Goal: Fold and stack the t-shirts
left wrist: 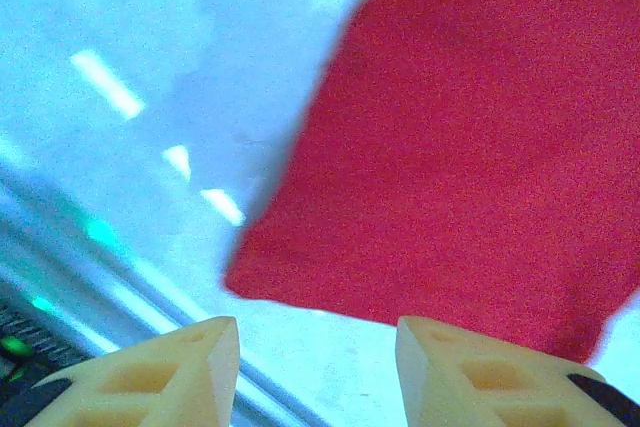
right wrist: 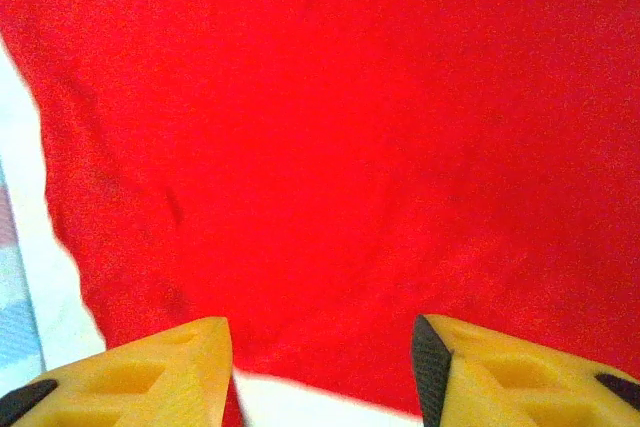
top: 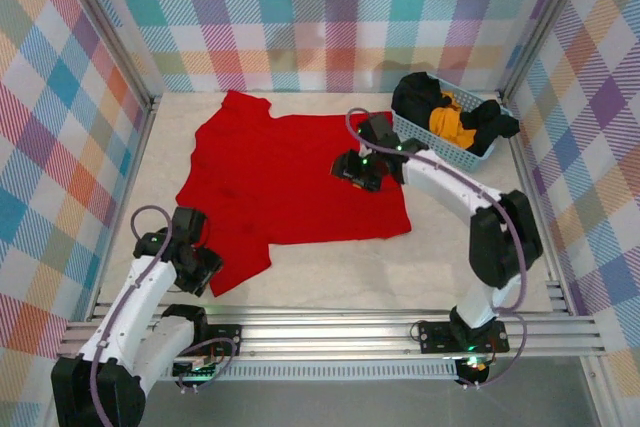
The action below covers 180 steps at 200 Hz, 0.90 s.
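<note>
A pale table [top: 450, 267] sits inside plaid walls [top: 330, 7]. The red shirt [top: 280, 172] lies spread mid-table. A black shirt [top: 415, 95] and an orange shirt [top: 450, 119] sit bunched in the basket [top: 455, 152], partly hidden. The left gripper [left wrist: 318, 367] and right gripper [right wrist: 322, 377] stand half open, empty.

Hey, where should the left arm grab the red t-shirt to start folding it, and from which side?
Probably the free hem of the near sleeve of the red t-shirt. It lies flat with bare table beside it, just ahead of the open left end effector, so come in low from the near left.
</note>
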Available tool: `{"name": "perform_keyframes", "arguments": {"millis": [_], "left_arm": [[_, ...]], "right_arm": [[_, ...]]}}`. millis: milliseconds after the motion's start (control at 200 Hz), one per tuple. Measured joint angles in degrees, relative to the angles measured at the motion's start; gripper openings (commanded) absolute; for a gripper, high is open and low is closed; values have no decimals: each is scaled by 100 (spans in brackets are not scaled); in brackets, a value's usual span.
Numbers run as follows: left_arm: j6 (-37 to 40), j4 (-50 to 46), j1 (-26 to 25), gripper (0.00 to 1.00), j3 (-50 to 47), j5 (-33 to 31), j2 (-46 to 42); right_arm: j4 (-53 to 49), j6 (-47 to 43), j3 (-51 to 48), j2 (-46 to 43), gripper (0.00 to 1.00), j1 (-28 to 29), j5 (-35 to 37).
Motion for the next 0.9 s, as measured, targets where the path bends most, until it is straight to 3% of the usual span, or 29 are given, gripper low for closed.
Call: {"name": "perform_keyframes", "arguments": {"millis": [170,485,575,675,785,900], "left_arm": [[-254,15,-72,49,-372,4,120],[-656,1021,-308,47,-911,380,638],[-732,1036,-319,35,-866,376,861],[-715,981,-330,1,-772,313,1064],[-614,1088,-350,0,-675,247,1088],[-544,1239,-363,0,-675,66,605]], "right_arm": [[31,299,-800,-481,52,227,-2],[-35,393,-914,-837,50,284,175],[-26,424,-1204,-1023,49,284,304],[-105,551,-1786,-1421,49,282,623],[-326,726,-2400,-1943,50,181,1025],[-496,909,-2929,-2371,51,-409,1226]]}}
